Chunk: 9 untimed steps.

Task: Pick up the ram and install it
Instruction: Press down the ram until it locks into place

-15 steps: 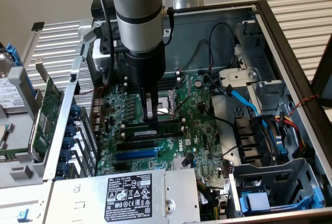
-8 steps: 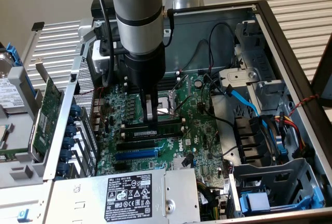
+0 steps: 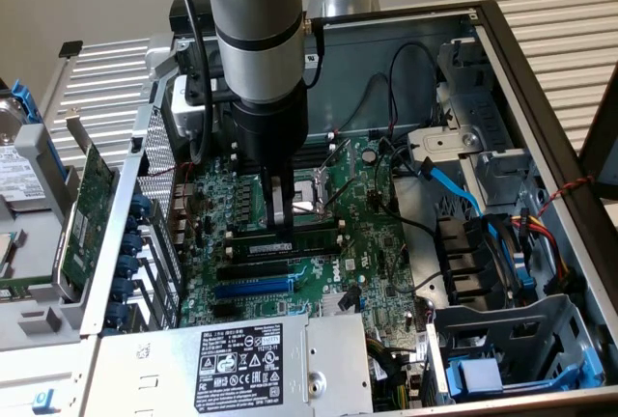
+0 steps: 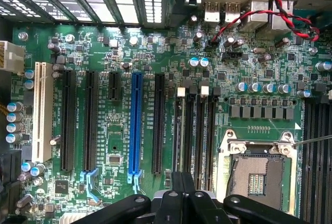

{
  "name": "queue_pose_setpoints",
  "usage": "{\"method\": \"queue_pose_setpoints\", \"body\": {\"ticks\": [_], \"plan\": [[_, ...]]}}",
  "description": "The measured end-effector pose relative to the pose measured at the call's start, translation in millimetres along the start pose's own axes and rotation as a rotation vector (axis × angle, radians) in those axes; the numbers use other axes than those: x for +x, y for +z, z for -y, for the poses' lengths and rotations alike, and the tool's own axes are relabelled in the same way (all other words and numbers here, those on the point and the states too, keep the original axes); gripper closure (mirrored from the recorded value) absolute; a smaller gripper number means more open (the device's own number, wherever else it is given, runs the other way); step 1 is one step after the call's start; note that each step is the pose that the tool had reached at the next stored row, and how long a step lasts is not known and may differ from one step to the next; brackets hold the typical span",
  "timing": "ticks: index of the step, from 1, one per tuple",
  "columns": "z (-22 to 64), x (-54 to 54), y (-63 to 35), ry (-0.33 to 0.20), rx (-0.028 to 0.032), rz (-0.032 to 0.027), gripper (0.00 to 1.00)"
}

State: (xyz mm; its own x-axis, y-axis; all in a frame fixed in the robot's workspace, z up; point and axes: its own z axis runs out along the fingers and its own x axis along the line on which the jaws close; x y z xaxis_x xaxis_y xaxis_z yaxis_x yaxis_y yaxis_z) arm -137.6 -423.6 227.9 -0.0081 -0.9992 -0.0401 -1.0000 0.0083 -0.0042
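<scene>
Inside the open computer case (image 3: 502, 79), I am pressing my closed fingers (image 3: 282, 236) down onto the ram (image 3: 290, 240), whose long axis is running crosswise directly beneath them.

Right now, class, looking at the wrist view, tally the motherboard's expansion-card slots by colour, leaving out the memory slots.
white slot: 1
blue slot: 1
black slots: 4 (3 long, 1 short)
Total: 6
</scene>
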Motion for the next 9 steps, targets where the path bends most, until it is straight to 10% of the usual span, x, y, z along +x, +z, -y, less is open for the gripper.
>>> {"method": "queue_pose_setpoints", "body": {"ticks": [9], "plan": [[0.0, 0.1, 0.0, 0.000, 0.0000, -0.0007, 0.89]]}}
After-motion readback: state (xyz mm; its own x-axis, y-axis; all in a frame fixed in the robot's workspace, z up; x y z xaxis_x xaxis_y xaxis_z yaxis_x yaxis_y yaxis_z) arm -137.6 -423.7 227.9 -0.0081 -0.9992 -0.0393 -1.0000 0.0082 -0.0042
